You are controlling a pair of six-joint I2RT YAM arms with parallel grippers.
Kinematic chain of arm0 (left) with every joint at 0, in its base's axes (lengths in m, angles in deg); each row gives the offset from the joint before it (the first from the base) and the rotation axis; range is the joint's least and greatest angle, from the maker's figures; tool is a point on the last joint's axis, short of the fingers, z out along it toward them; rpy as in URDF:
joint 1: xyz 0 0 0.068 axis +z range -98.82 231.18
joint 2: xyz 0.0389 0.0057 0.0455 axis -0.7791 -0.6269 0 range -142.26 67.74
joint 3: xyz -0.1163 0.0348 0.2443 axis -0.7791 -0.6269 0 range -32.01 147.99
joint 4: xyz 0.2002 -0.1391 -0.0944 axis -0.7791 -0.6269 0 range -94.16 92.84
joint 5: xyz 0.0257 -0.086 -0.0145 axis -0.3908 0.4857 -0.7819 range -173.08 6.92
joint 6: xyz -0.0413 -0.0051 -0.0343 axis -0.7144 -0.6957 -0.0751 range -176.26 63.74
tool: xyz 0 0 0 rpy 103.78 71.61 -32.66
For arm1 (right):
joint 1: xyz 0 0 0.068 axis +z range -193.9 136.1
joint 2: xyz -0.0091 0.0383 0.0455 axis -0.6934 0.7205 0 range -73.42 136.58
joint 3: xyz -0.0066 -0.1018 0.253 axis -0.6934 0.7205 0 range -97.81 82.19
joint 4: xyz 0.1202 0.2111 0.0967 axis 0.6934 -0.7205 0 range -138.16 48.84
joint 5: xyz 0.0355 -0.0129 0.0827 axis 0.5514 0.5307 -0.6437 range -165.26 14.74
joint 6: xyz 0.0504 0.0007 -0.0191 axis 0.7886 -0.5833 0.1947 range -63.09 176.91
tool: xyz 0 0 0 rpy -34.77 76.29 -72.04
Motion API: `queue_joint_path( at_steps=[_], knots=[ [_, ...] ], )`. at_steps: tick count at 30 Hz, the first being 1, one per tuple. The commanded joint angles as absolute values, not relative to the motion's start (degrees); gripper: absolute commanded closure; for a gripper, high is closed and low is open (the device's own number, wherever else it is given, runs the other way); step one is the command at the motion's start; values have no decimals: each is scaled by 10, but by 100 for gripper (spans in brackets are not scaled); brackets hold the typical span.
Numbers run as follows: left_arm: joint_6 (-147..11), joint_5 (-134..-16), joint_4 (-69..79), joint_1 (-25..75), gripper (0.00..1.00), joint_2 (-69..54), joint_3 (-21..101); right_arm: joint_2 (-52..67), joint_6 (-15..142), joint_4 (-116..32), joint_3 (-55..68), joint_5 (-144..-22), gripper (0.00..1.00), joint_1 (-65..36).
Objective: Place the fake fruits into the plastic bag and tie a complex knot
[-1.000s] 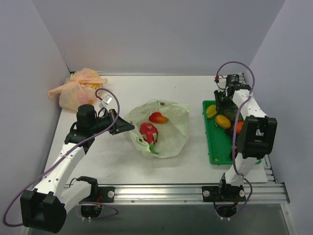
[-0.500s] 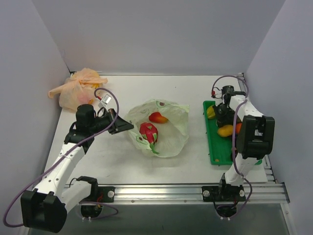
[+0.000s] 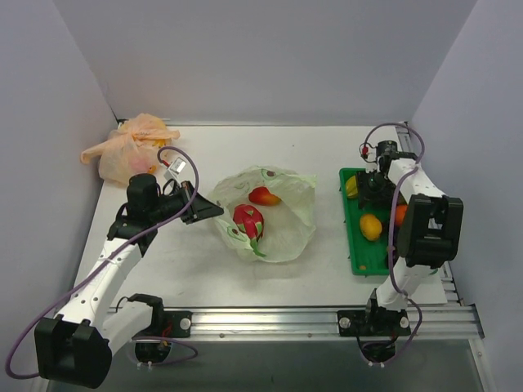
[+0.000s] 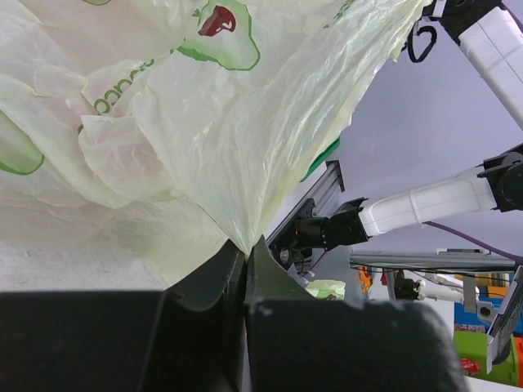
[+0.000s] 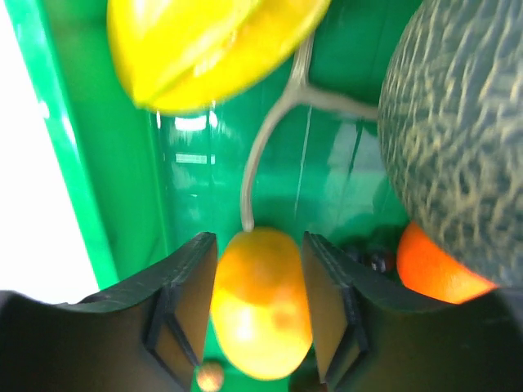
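The pale green plastic bag (image 3: pixel 282 214) lies open mid-table with a pink dragon fruit (image 3: pixel 248 220) and a red-orange fruit (image 3: pixel 264 196) in it. My left gripper (image 3: pixel 208 211) is shut on the bag's left edge; in the left wrist view the film (image 4: pixel 204 122) is pinched between the fingertips of the left gripper (image 4: pixel 245 245). My right gripper (image 3: pixel 372 208) is over the green tray (image 3: pixel 357 253). In the right wrist view the right gripper (image 5: pixel 258 245) is open above a yellow-orange fruit (image 5: pixel 260 302), which also shows from above (image 3: pixel 370 226).
On the tray (image 5: pixel 73 163) are a yellow starfruit (image 5: pixel 204 49), a dark green rough-skinned fruit (image 5: pixel 458 139), an orange (image 5: pixel 433 265) and dark purple pieces (image 5: pixel 372 257). A peach-orange bag (image 3: pixel 131 151) sits at the back left corner. Walls enclose the table.
My right gripper came down over the tray, and the yellow-orange fruit has shifted toward the near edge. The left arm and the bag have not moved.
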State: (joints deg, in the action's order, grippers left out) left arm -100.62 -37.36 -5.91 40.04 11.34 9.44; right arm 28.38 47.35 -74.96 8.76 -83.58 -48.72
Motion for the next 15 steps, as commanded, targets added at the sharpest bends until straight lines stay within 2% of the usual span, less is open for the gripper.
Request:
queue_joint_path(
  at_steps=[1,6,10,13,14,15],
  knots=[
    [-1000,-366,-28,405,92,118,93,310,516,-723,65,-819,53,-485],
    [-996,-367,-31,405,92,118,96,349,538,-711,50,-805,53,-479],
    [-992,-368,-36,407,92,116,96,372,544,-691,47,-793,56,-478],
    [-991,-368,-37,408,92,115,95,386,549,-681,43,-801,67,-479],
    [-992,-368,-37,408,92,116,94,387,552,-681,43,-806,77,-479],
    [-992,-368,-38,409,92,115,96,386,552,-681,45,-813,83,-479]
  ],
)
